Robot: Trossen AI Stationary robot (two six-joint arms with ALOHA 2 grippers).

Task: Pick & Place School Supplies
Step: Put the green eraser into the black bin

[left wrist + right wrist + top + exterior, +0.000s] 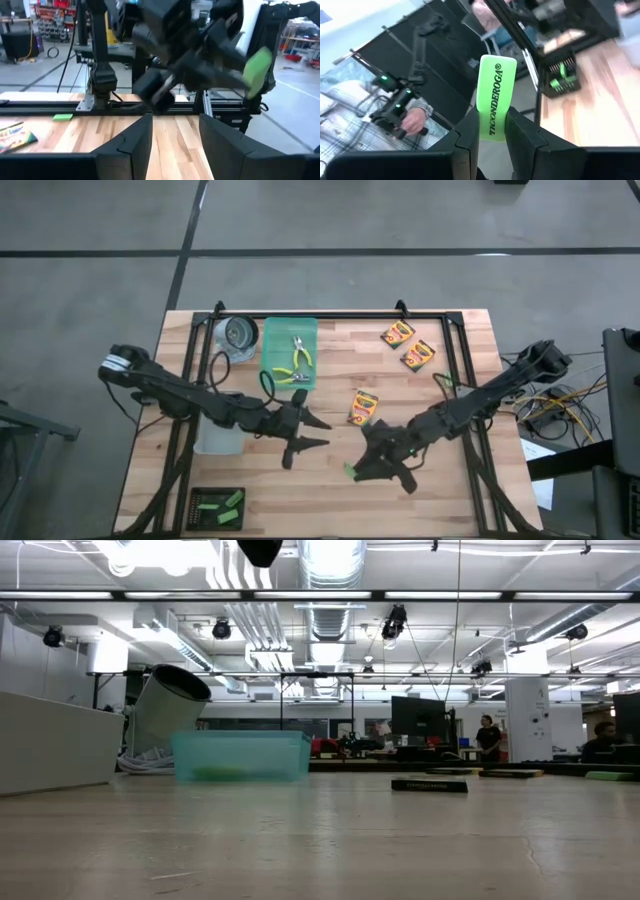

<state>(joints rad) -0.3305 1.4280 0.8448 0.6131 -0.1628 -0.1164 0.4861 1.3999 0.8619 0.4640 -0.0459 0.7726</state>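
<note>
My right gripper (358,468) hovers over the table's near middle, shut on a bright green block (496,85) lettered TICONDEROGA, which also shows in the left wrist view (258,67). My left gripper (322,433) is open and empty just left of it, pointing toward the right arm. Three crayon boxes lie flat on the wood: two far right (397,333) (418,355) and one in the middle (364,406). Pliers (297,360) lie in the teal tray (272,330). More green blocks (225,505) sit in a black tray at the near left. My right gripper pinches the green block by one end (492,116) between its two fingers (470,127). The block's long side runs on along the fingers, and most of it sticks out past the fingertips. It is lifted clear of the table.
A clear bin (222,345) with a round roll (240,333) stands left of the teal tray. Another green block (62,117) lies on the wood near the right rail. A black frame rail (330,314) runs along the table's edges. A person holding a controller (395,112) stands beyond the table.
</note>
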